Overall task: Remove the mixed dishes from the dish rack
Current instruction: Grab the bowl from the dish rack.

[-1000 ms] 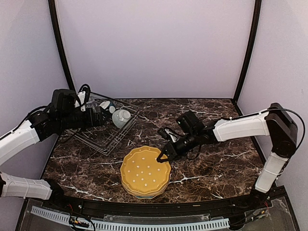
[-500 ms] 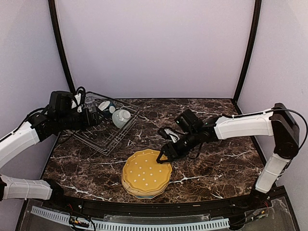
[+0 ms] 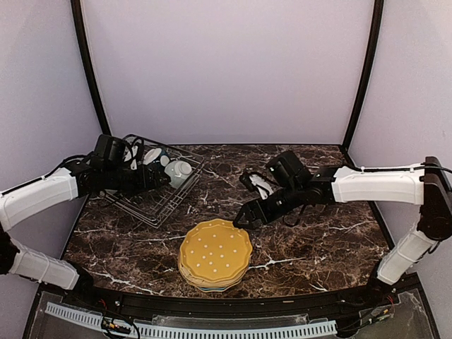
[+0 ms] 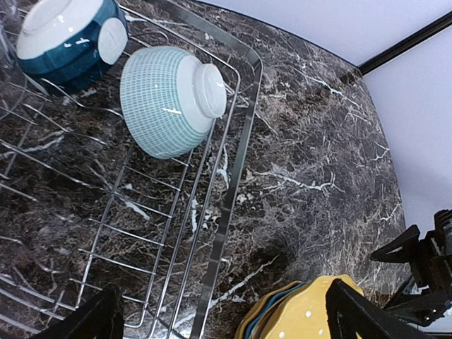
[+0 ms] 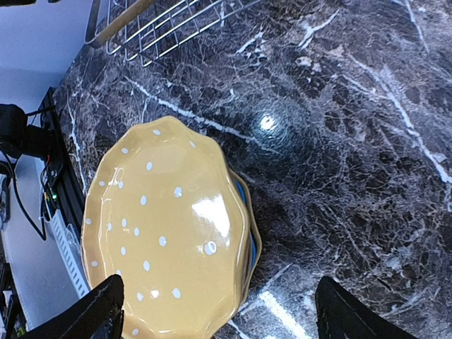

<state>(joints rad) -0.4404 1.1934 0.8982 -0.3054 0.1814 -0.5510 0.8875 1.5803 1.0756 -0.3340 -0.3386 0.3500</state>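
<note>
Meanwhile, with the plates [image 3: 214,256] stacked on the marble table [image 3: 318,240], yellow plate [image 5: 166,240] on top, unloading turns to the smaller pieces left in the rack [image 4: 242,152]. The left gripper [image 4: 220,321] hovers over the wire basket, jaws spread wide and empty. An overturned bowl [image 4: 171,99] lies ahead of it, with a blue mug [image 4: 69,39] just beside that. The right gripper [image 3: 242,214], likewise wide open and holding nothing, hangs near the stack's far edge, apart from the plates. The step in hand appears to be the left arm's reach for the bowl. That next move likely calls for advancing over the wires, setting the fingers astride the bowl's raised foot or its rim, closing firmly, then lifting clear of the rack without nudging the mug.
</note>
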